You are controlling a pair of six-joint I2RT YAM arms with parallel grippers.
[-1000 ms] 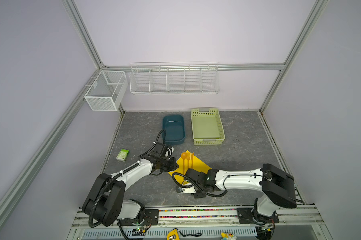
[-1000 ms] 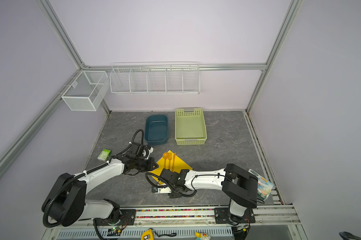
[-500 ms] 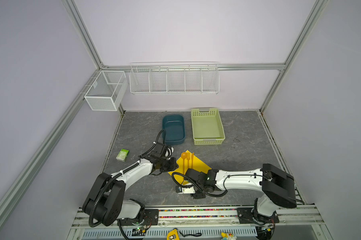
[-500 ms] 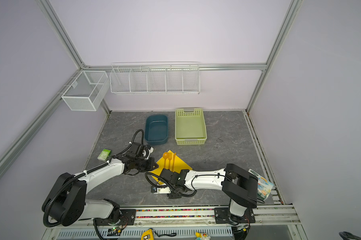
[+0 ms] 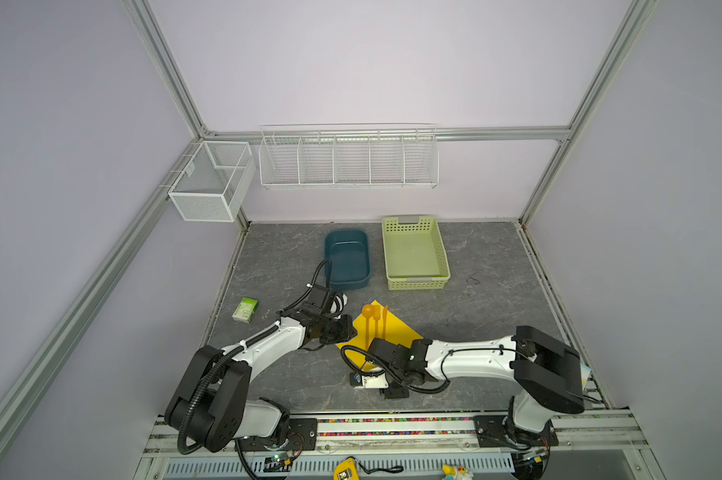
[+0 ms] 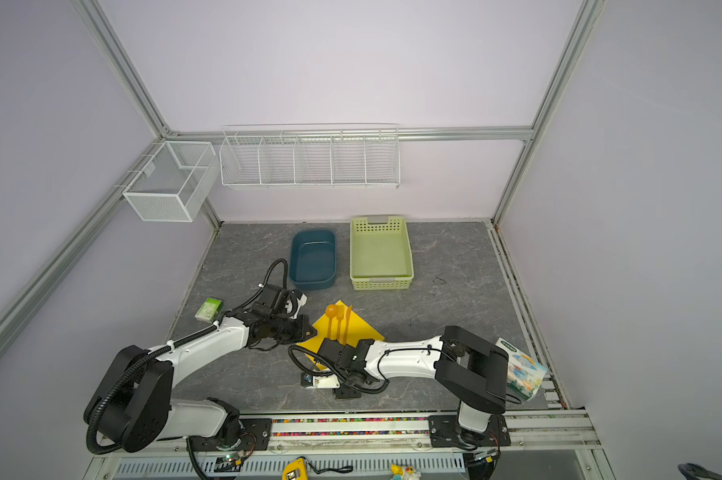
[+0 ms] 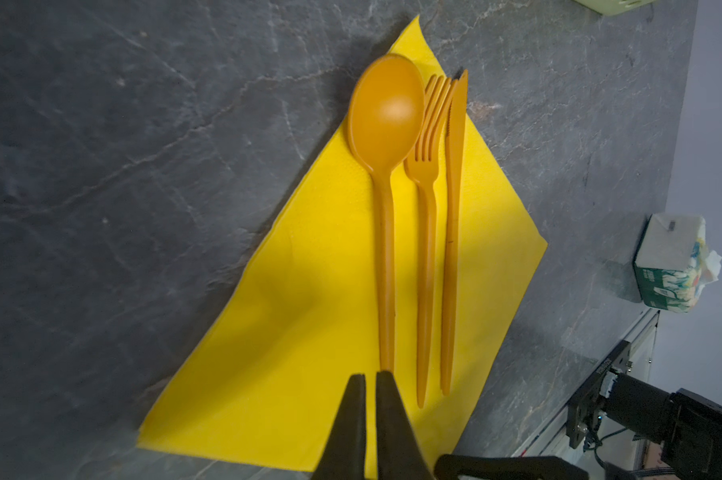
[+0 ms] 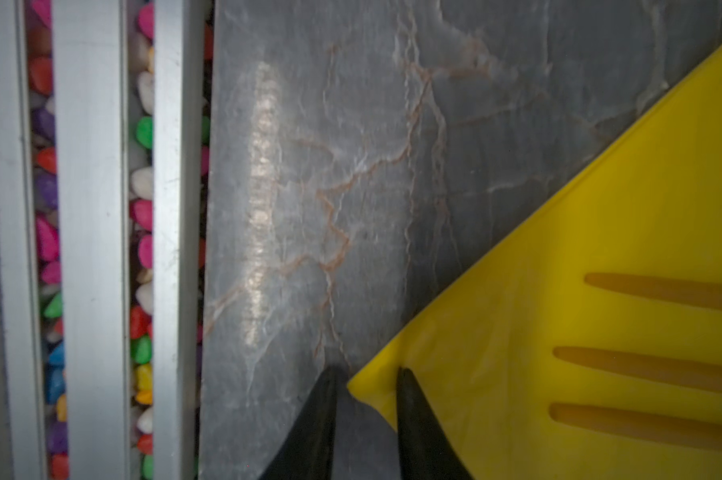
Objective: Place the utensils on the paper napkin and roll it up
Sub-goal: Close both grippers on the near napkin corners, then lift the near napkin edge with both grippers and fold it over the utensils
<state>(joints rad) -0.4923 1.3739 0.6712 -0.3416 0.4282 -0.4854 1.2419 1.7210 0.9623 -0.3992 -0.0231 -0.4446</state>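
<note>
The yellow paper napkin (image 5: 394,332) (image 7: 309,291) lies flat as a diamond at the front middle of the table. Three orange utensils rest side by side on it: a spoon (image 7: 386,124), a fork (image 7: 428,166) and a knife (image 7: 455,166). My left gripper (image 7: 369,376) is shut and empty, hovering over the napkin just at the end of the spoon's handle. My right gripper (image 8: 367,372) is open low at the napkin's near corner (image 8: 600,249). One fingertip (image 8: 330,374) is on the bare table, and the paper corner lies between the jaws. The three handle ends (image 8: 641,365) show beside it.
A dark blue tub (image 5: 347,259) and a light green basket (image 5: 415,253) stand behind the napkin. A small green-white packet (image 5: 246,309) lies at the left. A tissue pack (image 6: 521,370) sits at the front right. The front rail with coloured pebbles (image 8: 143,249) runs close to my right gripper.
</note>
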